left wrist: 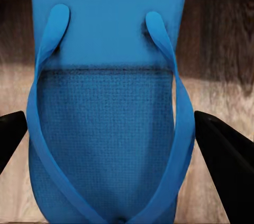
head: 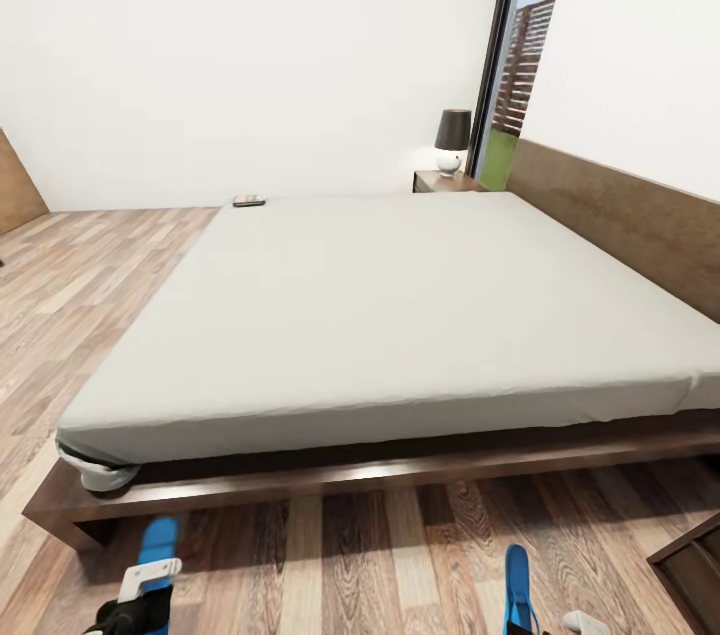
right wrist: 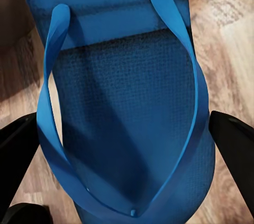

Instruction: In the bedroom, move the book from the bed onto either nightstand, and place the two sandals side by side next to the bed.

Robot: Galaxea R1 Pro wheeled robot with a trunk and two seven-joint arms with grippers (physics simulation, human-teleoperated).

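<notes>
Each wrist view is showing fingers closed on a blue sandal [left wrist: 106, 128], [right wrist: 127, 118]; the head view is adding the book [head: 249, 201] lying on the bed [head: 400, 305].

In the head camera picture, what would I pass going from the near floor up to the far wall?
Blue sandals in the grippers → bed → book at the bed's far corner → nightstand with a lamp.

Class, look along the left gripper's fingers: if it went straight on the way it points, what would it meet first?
The blue sandal is held between the left gripper's fingers, so it would probably be met first, with the wood floor beneath it.
</notes>
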